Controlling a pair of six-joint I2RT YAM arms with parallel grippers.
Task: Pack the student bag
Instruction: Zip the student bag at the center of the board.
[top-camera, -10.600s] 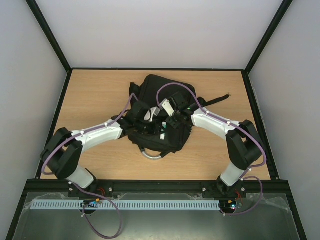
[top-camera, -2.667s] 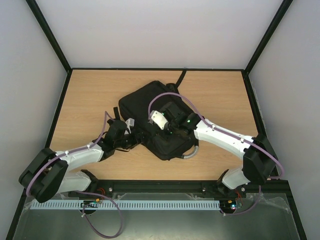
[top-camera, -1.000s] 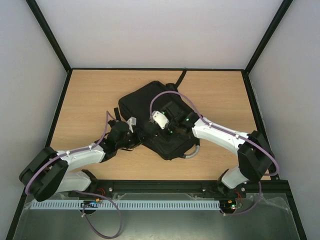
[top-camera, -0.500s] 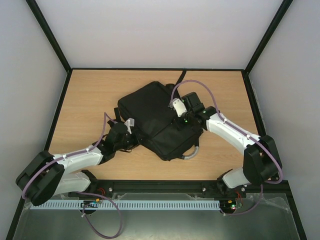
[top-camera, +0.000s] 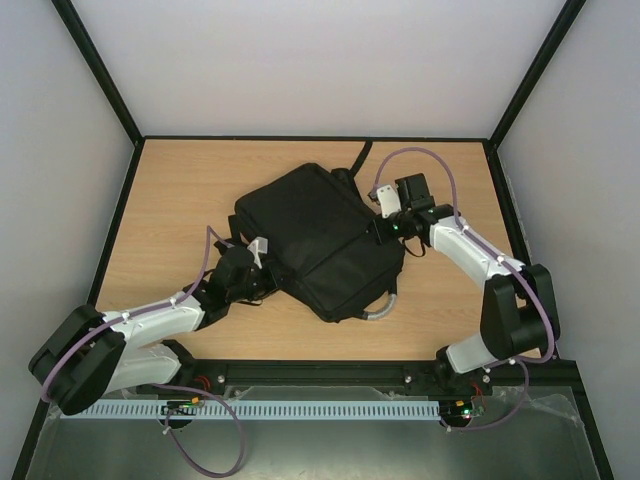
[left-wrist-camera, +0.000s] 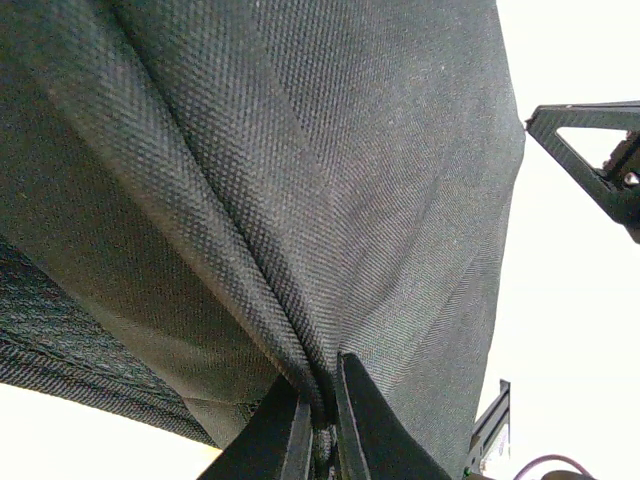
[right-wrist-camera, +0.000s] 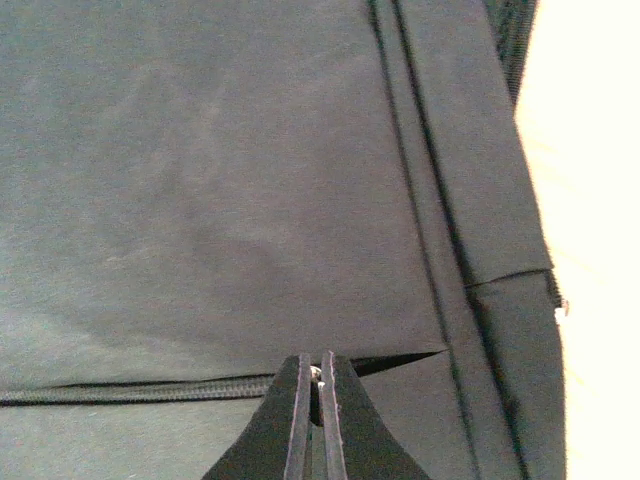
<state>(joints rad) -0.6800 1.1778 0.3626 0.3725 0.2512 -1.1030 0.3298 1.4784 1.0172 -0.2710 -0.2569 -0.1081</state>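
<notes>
table (top-camera: 170, 200): light wood | on it: student bag (top-camera: 300, 215), lying flat

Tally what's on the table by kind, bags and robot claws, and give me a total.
Black student bag: 1
Robot claws: 2, the left claw and the right claw, both shut on the bag
Total: 3
</notes>
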